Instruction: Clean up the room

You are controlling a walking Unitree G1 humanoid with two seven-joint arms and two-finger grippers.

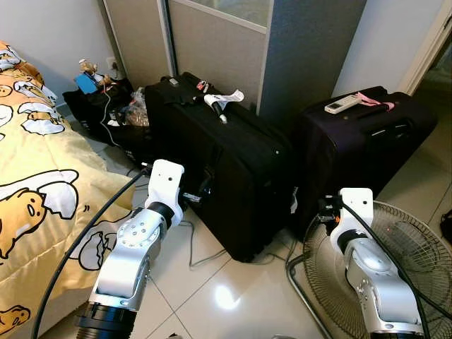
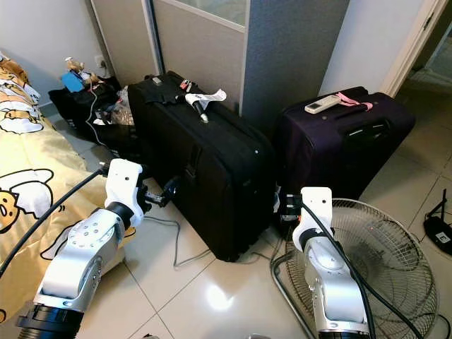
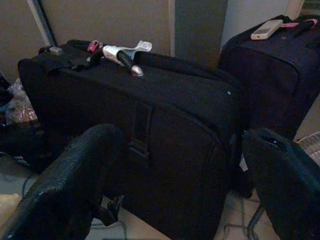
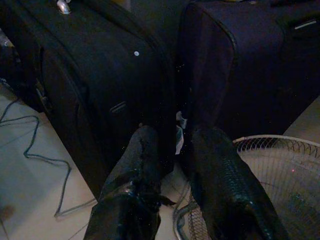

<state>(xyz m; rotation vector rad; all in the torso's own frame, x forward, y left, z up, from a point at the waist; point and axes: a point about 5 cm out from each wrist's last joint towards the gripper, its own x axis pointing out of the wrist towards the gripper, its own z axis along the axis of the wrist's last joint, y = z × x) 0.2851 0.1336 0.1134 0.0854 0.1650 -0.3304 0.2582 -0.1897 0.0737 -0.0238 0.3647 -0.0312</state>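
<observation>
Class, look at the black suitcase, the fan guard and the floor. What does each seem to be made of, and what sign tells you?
Black suitcase: likely woven fabric, matte, with stitched seams and a strap.
Fan guard: probably metal wire, thin grey spokes with a rim; possibly coated.
Floor: glossy tile, probably ceramic, showing grout lines and a bright reflection.

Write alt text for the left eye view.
Two dark suitcases stand on a tiled floor: a black suitcase and a purple suitcase with a remote control on top. Both silver arms reach toward them, beside a yellow bedspread and a floor fan.
</observation>
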